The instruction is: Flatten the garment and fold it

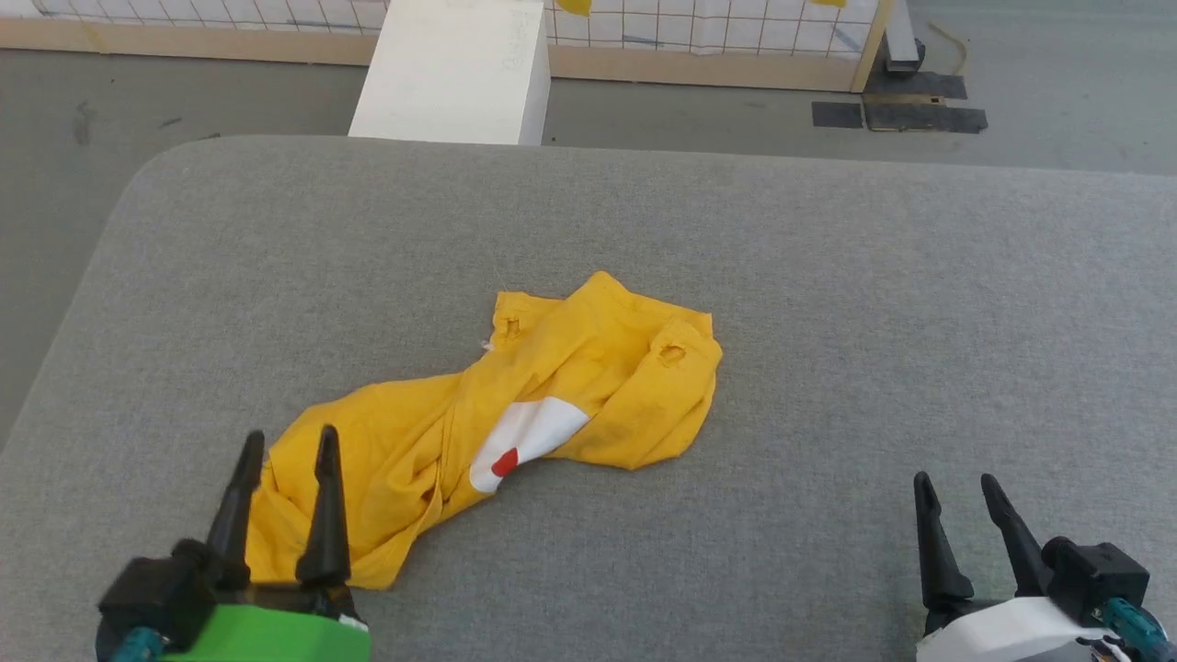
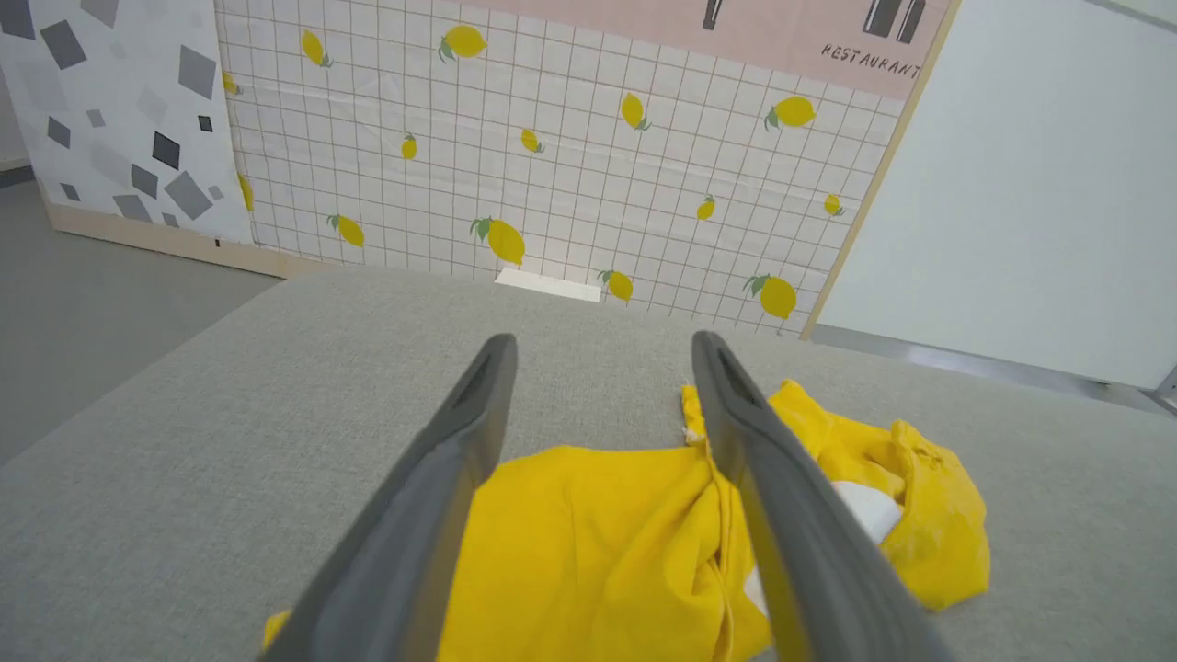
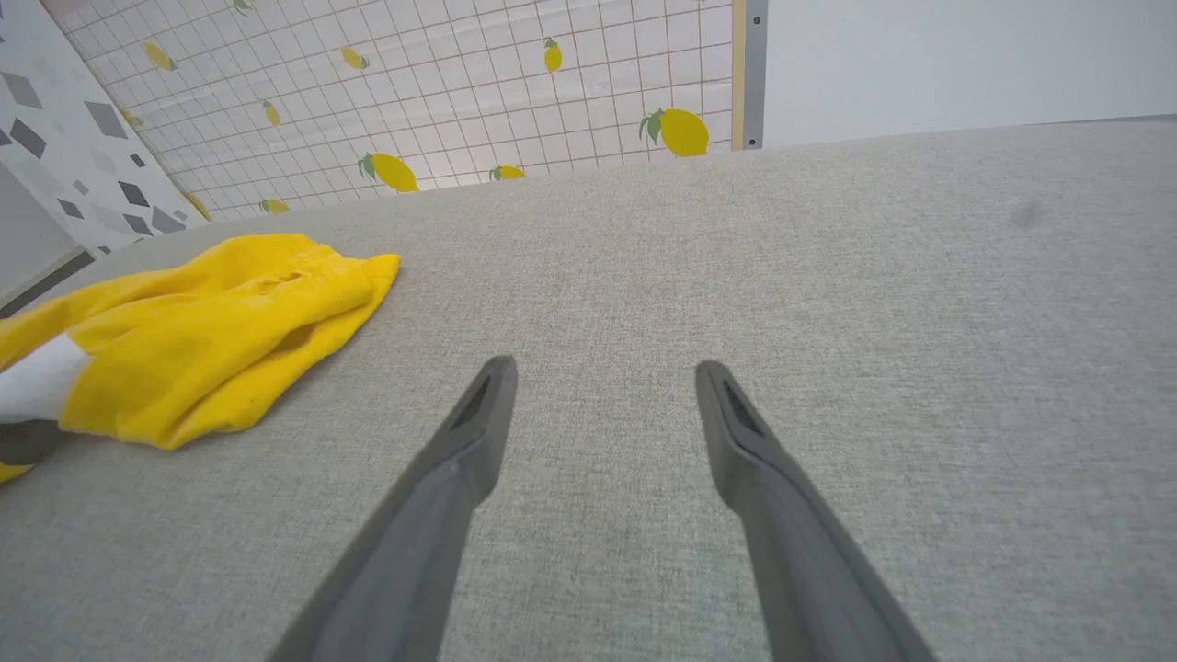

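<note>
Jaws on both arms stand wide apart, holding nothing. The T-shirt (image 1: 588,368) lies crumpled in a twisted strip from the frame's centre to its lower left, on the grey tabletop (image 1: 828,276). Nothing looks flattened or folded yet; the whole job is still to do.

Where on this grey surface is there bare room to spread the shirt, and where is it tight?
Bare: the band of grey surface between the garment and the far edge, and the right side, from the garment's right edge to the open right tool. Tight: the near left, where the open left tool sits at the garment's bunched end.
</note>
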You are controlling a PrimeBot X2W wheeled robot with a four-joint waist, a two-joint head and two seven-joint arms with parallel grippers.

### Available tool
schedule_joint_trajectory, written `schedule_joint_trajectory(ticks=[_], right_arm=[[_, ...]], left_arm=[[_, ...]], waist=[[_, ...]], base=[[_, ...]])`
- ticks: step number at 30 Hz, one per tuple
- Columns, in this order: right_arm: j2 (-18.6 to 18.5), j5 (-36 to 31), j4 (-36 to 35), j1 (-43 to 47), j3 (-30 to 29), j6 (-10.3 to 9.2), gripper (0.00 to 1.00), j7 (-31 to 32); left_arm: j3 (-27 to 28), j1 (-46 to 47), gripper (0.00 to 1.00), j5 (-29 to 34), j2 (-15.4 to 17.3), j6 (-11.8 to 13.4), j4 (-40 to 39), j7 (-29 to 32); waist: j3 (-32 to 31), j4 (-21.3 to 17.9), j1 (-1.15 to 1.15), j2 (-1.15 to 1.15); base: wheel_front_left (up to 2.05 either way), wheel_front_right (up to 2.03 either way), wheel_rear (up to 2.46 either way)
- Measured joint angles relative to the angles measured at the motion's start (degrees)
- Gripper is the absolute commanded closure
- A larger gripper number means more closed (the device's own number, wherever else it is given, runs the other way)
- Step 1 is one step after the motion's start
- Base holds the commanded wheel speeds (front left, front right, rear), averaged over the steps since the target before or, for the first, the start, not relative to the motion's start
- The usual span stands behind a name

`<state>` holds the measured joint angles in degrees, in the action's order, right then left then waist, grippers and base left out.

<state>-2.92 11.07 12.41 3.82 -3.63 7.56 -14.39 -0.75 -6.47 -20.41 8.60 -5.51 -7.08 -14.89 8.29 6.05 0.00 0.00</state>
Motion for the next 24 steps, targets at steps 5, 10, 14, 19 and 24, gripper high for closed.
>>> schedule_joint_trajectory(ticks=[5,10,14,19,24], right_arm=[[0.0,-0.04,-0.45,0.1,0.02,0.0,0.0,0.04],[0.0,-0.53,-3.65,-0.49,1.72,0.0,0.0,3.15],[-0.01,-1.0,-6.26,-5.2,5.08,0.0,0.0,10.09],[0.03,-2.32,-6.26,-14.61,10.5,0.0,0.0,27.02],[0.11,-3.45,-3.35,-22.1,12.88,0.01,0.0,43.64]], left_arm=[[1.0,-1.19,0.0,1.82,-2.85,-0.85,1.58,0.0],[1.96,-1.66,0.0,3.89,-3.63,-1.1,2.2,0.01],[2.1,-1.65,0.0,4.58,-4.08,-1.51,2.3,0.0],[1.56,-1.27,0.0,4.72,-4.7,-1.56,2.87,0.01],[-0.08,0.31,0.0,4.12,-4.99,-1.56,4.14,0.0]], waist=[[-0.43,0.32,0.0,0.0],[-0.87,1.22,0.0,0.0],[-0.53,2.03,0.0,0.0],[0.93,3.22,0.0,0.0],[2.34,5.27,0.0,0.0]], base=[[0.0,0.0,0.0],[0.0,0.0,0.0],[0.0,0.0,0.0],[0.0,0.0,0.0],[0.0,0.0,0.0]])
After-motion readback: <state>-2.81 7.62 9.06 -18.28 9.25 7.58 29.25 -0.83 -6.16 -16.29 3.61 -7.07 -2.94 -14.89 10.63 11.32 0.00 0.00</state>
